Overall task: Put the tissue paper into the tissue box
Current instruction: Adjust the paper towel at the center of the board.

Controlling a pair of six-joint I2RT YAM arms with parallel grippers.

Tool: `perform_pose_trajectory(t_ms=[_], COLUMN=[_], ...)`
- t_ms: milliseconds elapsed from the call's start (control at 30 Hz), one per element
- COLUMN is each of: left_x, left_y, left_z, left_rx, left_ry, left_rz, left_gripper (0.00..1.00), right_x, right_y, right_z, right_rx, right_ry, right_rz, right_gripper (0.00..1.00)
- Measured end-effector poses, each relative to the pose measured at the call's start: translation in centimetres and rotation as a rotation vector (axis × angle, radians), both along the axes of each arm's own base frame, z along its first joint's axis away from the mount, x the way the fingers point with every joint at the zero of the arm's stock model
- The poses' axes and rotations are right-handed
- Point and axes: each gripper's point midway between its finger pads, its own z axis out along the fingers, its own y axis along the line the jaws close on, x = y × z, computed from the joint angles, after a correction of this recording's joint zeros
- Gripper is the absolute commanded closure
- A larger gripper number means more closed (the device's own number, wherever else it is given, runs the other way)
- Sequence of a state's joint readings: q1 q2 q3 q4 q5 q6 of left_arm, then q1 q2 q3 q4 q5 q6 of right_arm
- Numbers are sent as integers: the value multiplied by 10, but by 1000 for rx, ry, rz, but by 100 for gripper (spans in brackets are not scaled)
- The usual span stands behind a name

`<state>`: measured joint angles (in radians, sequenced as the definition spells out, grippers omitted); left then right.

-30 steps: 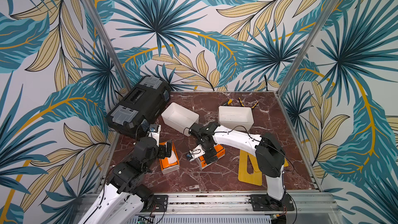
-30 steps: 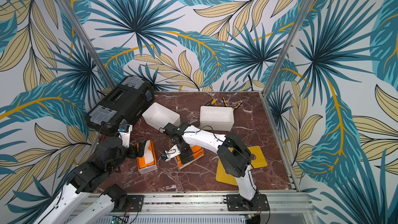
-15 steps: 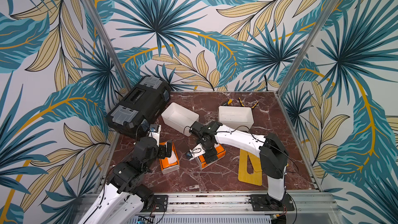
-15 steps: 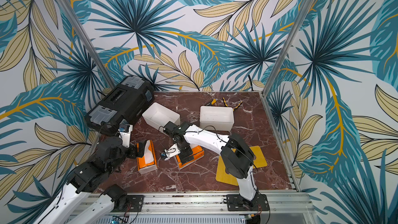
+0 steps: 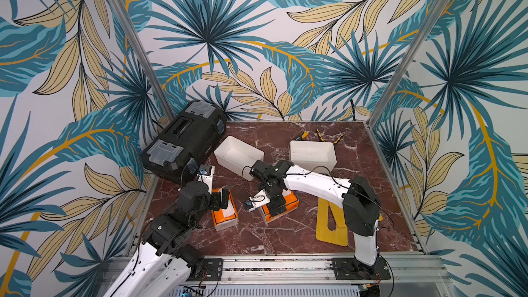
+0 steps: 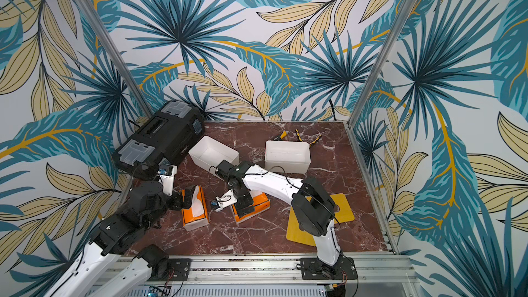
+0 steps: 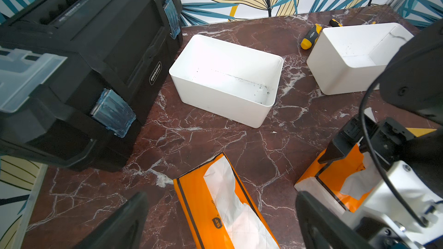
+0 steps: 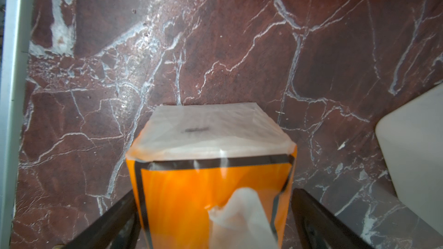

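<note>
Two orange packs of tissue paper lie on the marble table, the left one [image 5: 225,215] [image 6: 197,212] [image 7: 206,207] and the right one [image 5: 291,200] [image 6: 260,201] [image 8: 206,188]. White tissue sticks out of each. My left gripper [image 5: 221,198] [image 6: 185,198] [image 7: 220,195] hangs open high above the far end of the left pack. My right gripper [image 5: 275,205] [image 6: 243,204] [image 8: 213,200] is open and straddles the right pack, one finger along each long side. Two open white tissue boxes stand behind, the left one [image 5: 228,162] [image 7: 223,106] and the right one [image 5: 311,164] [image 7: 335,77].
A black toolbox [image 5: 185,135] fills the back left corner. A yellow board [image 5: 331,227] lies at the right, under my right arm. Yellow-handled tools [image 5: 304,135] lie by the back wall. The metal rail [image 5: 271,264] runs along the front edge.
My right arm's elbow has shifted slightly to the right, with its gripper staying over the right pack. The left arm and both packs have not moved.
</note>
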<state>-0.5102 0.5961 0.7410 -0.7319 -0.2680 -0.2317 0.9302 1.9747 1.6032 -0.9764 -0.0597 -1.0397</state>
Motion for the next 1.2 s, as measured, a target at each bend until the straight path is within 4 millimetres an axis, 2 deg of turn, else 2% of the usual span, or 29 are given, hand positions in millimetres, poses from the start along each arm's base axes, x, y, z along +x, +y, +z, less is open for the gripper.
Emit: perform_pose_trajectory(t_ms=[500, 900, 1200], left_x=[0, 1, 1], left_y=[-1, -1, -4], left_z=[0, -2, -5], left_rx=[-1, 2, 2], left_ry=[2, 8, 24], left_rz=[-3, -3, -15], left_gripper=[0, 0, 0], right_x=[-1, 5, 5], right_y=[19, 22, 21], right_z=[4, 4, -20], right_rx=[83, 90, 43], right_ry=[12, -5, 32], right_rz=[-18, -72, -114], right_gripper=[0, 0, 0])
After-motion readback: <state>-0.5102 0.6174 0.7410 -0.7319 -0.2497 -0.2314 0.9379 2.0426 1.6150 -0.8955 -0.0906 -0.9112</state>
